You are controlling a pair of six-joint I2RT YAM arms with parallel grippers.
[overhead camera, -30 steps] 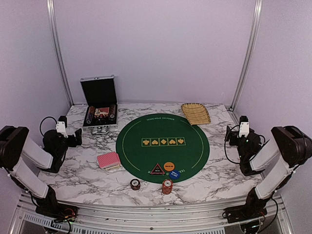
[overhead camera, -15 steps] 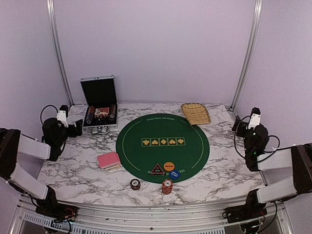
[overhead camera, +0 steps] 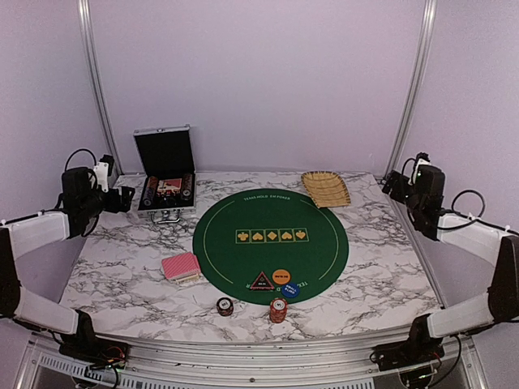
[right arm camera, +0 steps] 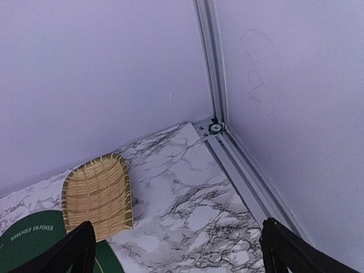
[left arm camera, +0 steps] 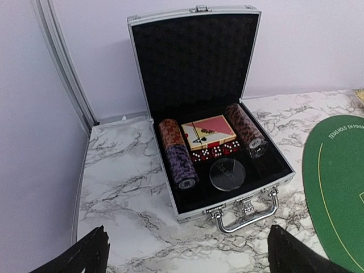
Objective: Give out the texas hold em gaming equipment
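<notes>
Right wrist: "TEXAS HOLD EM POKER" on green mat [right arm camera: 17,256]; left hand [left arm camera: 187,256], right hand [right arm camera: 177,250] spread.

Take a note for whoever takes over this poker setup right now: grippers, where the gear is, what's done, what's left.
Left gripper open, empty, facing the open case.
Right gripper open, empty, at the far right corner near the tray.
Out: card deck left of the green mat; triangular marker, orange disc, blue disc on its near edge; two chip stacks in front.
Left: chip rolls and second deck sit in the case, presumably to hand out.
</notes>
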